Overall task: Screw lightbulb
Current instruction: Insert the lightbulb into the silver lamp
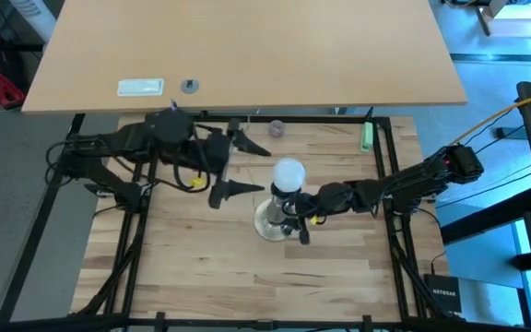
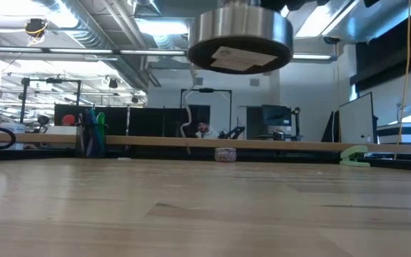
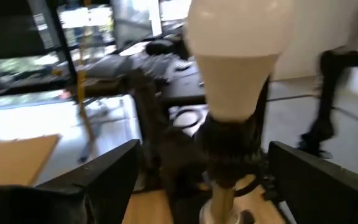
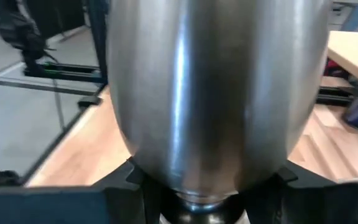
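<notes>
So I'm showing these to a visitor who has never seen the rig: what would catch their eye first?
Probably the white lightbulb near the table's middle, sitting on top of a silvery stand. In the low view the stand's round base hangs well above the tabletop, so it is lifted; the right hand is shut on the stand below the bulb. The left hand is open just left of the bulb.
</notes>
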Motion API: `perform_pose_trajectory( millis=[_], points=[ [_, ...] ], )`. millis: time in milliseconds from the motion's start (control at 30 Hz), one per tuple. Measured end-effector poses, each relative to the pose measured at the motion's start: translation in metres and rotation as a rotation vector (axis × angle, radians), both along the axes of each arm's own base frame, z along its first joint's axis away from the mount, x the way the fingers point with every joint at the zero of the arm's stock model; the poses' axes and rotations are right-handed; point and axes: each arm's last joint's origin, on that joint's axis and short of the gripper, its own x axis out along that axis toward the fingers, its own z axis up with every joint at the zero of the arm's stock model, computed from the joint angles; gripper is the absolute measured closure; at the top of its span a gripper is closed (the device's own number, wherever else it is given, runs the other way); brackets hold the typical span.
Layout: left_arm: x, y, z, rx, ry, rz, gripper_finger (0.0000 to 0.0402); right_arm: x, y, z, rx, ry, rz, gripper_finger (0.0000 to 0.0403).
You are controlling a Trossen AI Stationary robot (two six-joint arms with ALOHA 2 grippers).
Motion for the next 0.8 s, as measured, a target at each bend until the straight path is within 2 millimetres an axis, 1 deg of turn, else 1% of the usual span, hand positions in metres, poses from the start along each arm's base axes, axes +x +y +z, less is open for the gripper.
perform_pose_trajectory(
  millis=[133,233,333,500,600,667,800],
  points=[
    [-0.016,-0.008,0.003,-0.020,0.031,0.158,0.0064,0.001,-0.004,-0.004,-0.025,0.021,-0.099,0.0244],
    [-0.022,-0.016,0.004,-0.048,0.027,0.283,0.0064,0.005,-0.012,-0.010,-0.049,0.040,-0.203,0.0244],
    [-0.024,-0.025,0.004,-0.050,0.014,0.400,0.0064,0.010,-0.024,-0.016,-0.074,0.054,-0.322,0.0244],
    [-0.030,-0.041,0.004,-0.060,-0.024,0.578,0.0064,0.015,-0.048,-0.019,-0.061,0.051,-0.462,0.0244],
    [-0.026,-0.049,0.003,-0.058,-0.052,0.652,0.0064,0.016,-0.061,-0.018,-0.042,0.044,-0.512,0.0244],
    [-0.020,-0.054,0.003,-0.050,-0.080,0.689,0.0064,0.016,-0.069,-0.018,-0.034,0.045,-0.538,0.0244],
    [-0.002,-0.058,0.005,-0.031,-0.157,0.778,0.0064,0.016,-0.077,-0.019,-0.034,0.047,-0.567,0.0244]
  ],
)
